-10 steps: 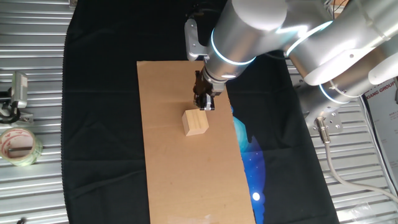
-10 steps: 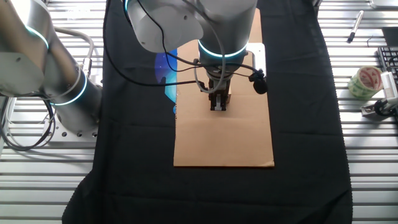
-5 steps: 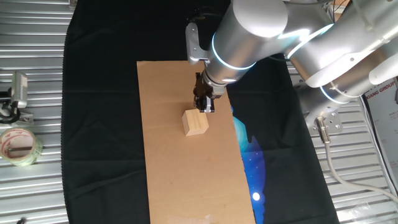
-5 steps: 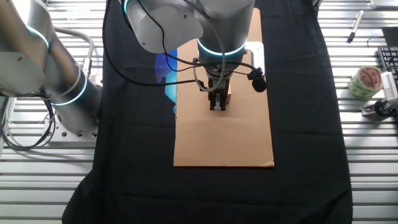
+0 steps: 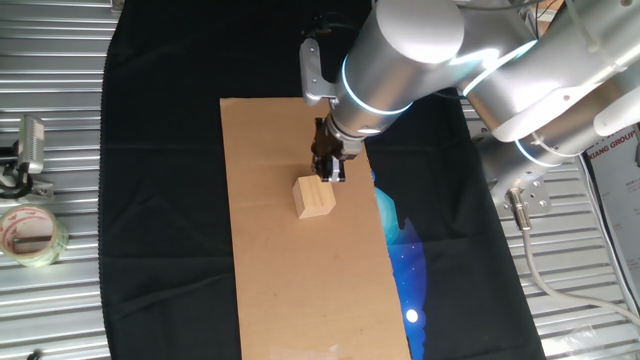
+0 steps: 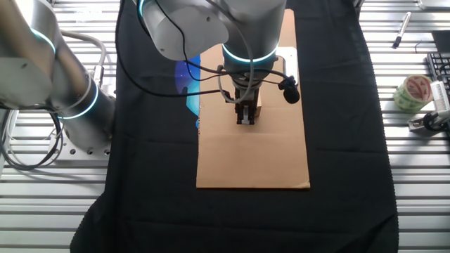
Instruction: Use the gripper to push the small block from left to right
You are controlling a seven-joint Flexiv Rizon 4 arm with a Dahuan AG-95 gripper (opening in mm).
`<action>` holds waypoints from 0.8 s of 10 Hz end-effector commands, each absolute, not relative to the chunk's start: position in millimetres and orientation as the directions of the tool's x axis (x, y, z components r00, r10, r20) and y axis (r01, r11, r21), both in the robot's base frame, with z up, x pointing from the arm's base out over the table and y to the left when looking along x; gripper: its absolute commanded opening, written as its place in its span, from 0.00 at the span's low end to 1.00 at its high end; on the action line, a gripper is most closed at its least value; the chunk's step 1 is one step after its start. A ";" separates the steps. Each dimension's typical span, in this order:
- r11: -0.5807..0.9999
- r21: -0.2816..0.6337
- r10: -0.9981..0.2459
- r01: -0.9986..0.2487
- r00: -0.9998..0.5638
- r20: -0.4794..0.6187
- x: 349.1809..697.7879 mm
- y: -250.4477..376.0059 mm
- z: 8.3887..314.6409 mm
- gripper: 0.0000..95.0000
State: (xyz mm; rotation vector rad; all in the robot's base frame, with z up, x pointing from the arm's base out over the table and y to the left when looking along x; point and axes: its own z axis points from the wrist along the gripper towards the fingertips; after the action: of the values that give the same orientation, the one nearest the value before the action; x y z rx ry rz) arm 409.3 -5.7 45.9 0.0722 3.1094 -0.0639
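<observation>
gripper [image 5: 329,170], fingers clenched together, barely shifted since a second ago; still touching small block [image 5: 314,197] mid-desk; push hardly begun.

The large silver robot arm [image 5: 430,50] with its glowing blue-white ring reaches down over the long brown cardboard sheet [image 5: 270,260]. Its small black narrow two-finger gripper [image 5: 330,172] points straight down near that sheet's middle, fingers drawn close together with only a thin gap between them, seen again in the other fixed view [image 6: 245,119].
</observation>
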 end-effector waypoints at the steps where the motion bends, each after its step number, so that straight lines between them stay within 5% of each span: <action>1: 0.998 -0.042 0.047 0.048 -0.998 -0.034 409.4 -6.5 45.9 0.00; 8: 0.997 -0.043 0.061 0.062 -0.997 -0.040 409.2 -2.6 44.2 0.00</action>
State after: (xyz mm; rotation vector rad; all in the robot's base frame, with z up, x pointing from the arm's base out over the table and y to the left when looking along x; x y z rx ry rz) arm 408.8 -1.8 44.0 0.0963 3.1024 -0.0661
